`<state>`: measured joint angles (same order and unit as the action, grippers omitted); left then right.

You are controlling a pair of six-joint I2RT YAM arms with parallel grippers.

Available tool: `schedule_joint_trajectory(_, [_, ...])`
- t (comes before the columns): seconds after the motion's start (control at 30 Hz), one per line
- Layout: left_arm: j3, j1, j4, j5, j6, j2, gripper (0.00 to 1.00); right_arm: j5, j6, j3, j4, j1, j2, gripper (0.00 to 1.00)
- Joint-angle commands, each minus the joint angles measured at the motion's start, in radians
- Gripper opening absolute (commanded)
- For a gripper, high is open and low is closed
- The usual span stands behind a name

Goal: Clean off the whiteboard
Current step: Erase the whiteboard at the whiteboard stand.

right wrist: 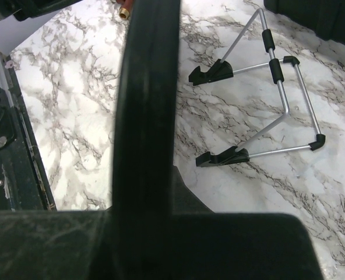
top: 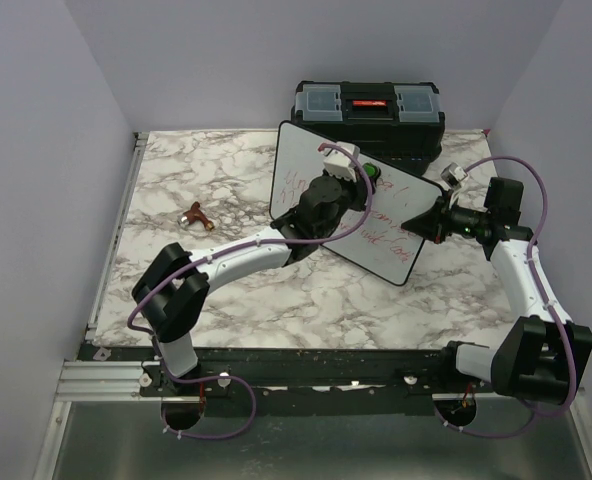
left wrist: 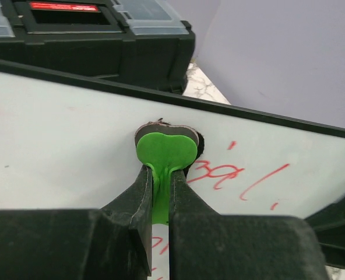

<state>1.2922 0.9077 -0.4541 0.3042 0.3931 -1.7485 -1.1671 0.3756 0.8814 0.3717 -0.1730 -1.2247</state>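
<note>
near edge: a white marble-patterned tabletop (top: 276,290) with grey veins carries both arm bases.
left side: a small copper-brown metal piece (top: 197,215) lies on the tabletop, well apart from everything else.
left arm: the left tool (left wrist: 161,178) is pinched narrow on the flat stem of a green plastic eraser (left wrist: 166,149). the eraser's rounded head, with a dark pad behind it, is pressed on the face of the large flat white rectangular whiteboard (left wrist: 62,146).
right arm: the right tool (top: 428,218) is clamped on the whiteboard's thin black frame at its right-hand edge (in its own camera the frame fills the gap between the fingers).
centre: the whiteboard is held up above the tabletop by the right tool, tilted, with its face turned up toward the arms.
markings: red handwritten marker lines (left wrist: 225,172) run just right of the eraser, and there are more red scribbles toward the left side.
behind the whiteboard: a silver wire stand (right wrist: 277,99) with black caps rests on the tabletop; i cannot tell whether it touches the whiteboard.
far edge: a black plastic toolbox (top: 368,108) with a red latch sits just behind the whiteboard.
</note>
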Motion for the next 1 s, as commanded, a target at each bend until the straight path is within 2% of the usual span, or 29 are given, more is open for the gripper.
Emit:
schedule_joint_trajectory(0.0, [-0.055,-0.112,0.098,0.081,-0.034,-0.03,0.0,-0.134,0.085,0.002,0.084,0.052,0.036,0.01])
schedule_joint_trajectory(0.23, [-0.052,-0.126,0.091,0.047,-0.039,0.005,0.0,-0.135,0.085,0.002,0.085,0.052,0.033,0.01])
schedule_joint_trajectory(0.63, [-0.06,0.024,0.049,0.053,0.021,-0.01,0.0,-0.133,0.085,0.001,0.084,0.051,0.03,0.01])
schedule_joint_trajectory(0.97, [-0.135,0.059,0.011,0.057,0.04,-0.036,0.0,-0.135,0.085,0.002,0.085,0.051,0.033,0.01])
